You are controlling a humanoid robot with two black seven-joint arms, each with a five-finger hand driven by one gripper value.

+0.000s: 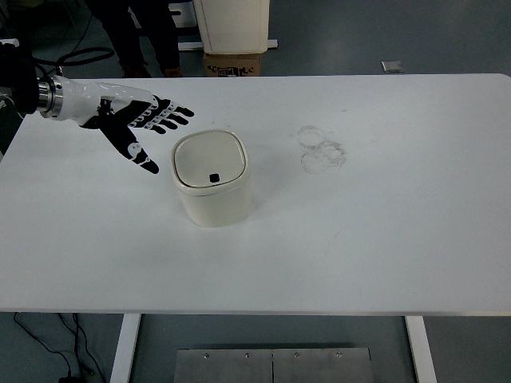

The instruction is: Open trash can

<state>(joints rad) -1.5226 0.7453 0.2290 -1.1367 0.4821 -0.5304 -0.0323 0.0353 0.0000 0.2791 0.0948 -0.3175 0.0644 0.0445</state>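
Note:
A small cream trash can [213, 179] with a rounded square lid stands on the white table [383, 239], left of centre. Its lid lies flat and closed, with a small black button [214, 176] near the front edge. My left hand [148, 128], black with white finger joints, hovers just left of the can and above the table. Its fingers are spread and hold nothing, the fingertips pointing right toward the can's upper left corner without touching it. The right arm does not show.
Some faint ring-shaped marks are on the table right of the can. Beyond the far edge stand a person's legs [140, 36], a cream bin [233, 24] and a cardboard box [234, 64].

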